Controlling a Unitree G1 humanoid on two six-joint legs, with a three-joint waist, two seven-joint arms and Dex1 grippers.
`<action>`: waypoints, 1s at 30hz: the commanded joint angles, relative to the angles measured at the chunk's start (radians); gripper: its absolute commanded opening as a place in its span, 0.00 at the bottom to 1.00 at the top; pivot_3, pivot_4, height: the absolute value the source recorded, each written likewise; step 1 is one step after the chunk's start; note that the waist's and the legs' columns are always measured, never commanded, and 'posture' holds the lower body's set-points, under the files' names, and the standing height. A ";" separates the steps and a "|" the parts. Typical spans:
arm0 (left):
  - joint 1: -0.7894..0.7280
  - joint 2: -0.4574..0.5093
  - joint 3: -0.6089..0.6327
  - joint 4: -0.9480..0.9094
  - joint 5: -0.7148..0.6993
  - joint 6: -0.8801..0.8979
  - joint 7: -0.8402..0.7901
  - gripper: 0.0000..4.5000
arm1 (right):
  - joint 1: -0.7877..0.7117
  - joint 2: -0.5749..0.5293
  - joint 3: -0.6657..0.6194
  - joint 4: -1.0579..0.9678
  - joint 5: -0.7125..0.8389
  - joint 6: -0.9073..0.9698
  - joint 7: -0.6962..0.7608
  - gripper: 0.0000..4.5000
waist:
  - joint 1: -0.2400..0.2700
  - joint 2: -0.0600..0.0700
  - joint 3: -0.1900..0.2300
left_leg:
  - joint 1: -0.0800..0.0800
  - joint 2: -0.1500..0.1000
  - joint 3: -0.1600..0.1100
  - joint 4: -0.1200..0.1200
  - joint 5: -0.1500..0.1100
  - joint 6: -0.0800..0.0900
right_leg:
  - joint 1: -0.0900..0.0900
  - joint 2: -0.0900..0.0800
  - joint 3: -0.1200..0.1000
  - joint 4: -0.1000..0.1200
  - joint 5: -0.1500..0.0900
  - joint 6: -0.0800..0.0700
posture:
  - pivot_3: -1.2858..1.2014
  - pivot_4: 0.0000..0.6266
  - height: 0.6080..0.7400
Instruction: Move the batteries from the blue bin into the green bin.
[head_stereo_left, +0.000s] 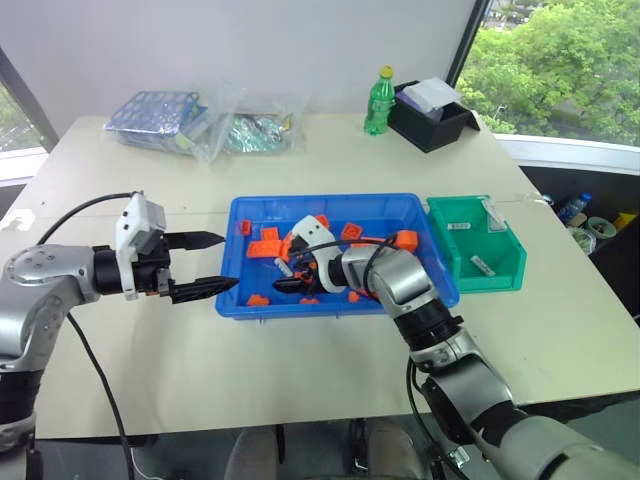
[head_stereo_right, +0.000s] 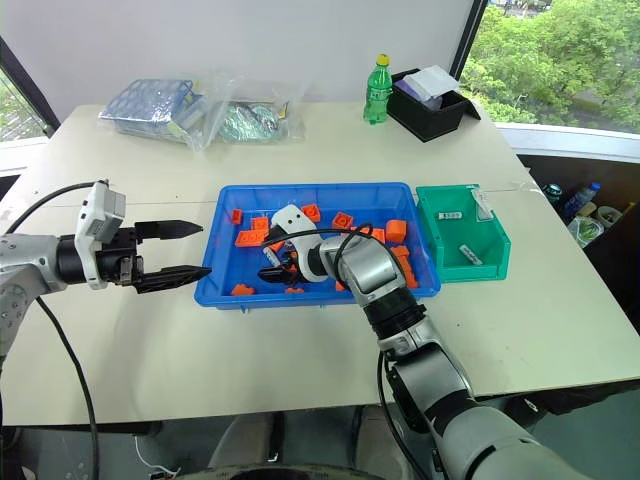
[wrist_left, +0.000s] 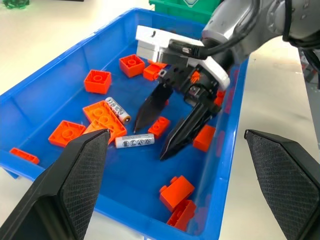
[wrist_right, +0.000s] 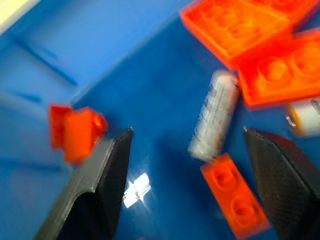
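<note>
Left wrist view looks into the blue bin (wrist_left: 45, 75), where the right gripper (wrist_left: 155, 132) hangs with its jaws spread, tips just above the floor beside a battery (wrist_left: 134, 141) lying flat among orange bricks (wrist_left: 97, 81); a second battery (wrist_left: 117, 109) rests against a flat orange plate. The green bin (head_stereo_left: 475, 240) sits just beside the blue bin on the table (head_stereo_left: 300, 370), already holding a few batteries. The left gripper (head_stereo_left: 205, 264) hovers outside the blue bin's near end, jaws spread and empty. This looks like the reach for the next battery: the right jaws need to straddle it crosswise, close, then lift it clear.
</note>
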 joint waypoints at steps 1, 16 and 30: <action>-0.004 0.006 0.033 -0.029 -0.011 -0.009 0.007 1.00 | -0.021 0.024 0.025 0.088 -0.010 -0.073 -0.006 0.80 | 0.000 0.000 0.000 | 0.000 0.000 0.000 0.000 0.000 0.000 | 0.000 0.000 0.000 0.000 0.000 0.000 | 0.52 0.24 0.87; -0.037 -0.045 0.005 -0.022 -0.023 -0.015 0.021 1.00 | 0.019 -0.071 -0.132 -0.250 0.088 0.121 -0.062 0.02 | 0.006 0.000 0.000 | -0.001 0.000 -0.001 0.000 0.000 0.000 | 0.000 0.000 0.000 0.000 0.000 0.000 | 0.52 0.24 0.87; -0.181 -0.171 -0.079 -0.003 -0.032 -0.005 0.029 1.00 | 0.267 -0.526 -0.652 -0.686 0.174 0.428 -0.171 0.02 | 0.026 -0.003 -0.002 | -0.002 -0.001 0.000 0.000 0.000 0.000 | 0.005 -0.001 -0.001 -0.003 -0.001 -0.001 | 0.52 0.24 0.87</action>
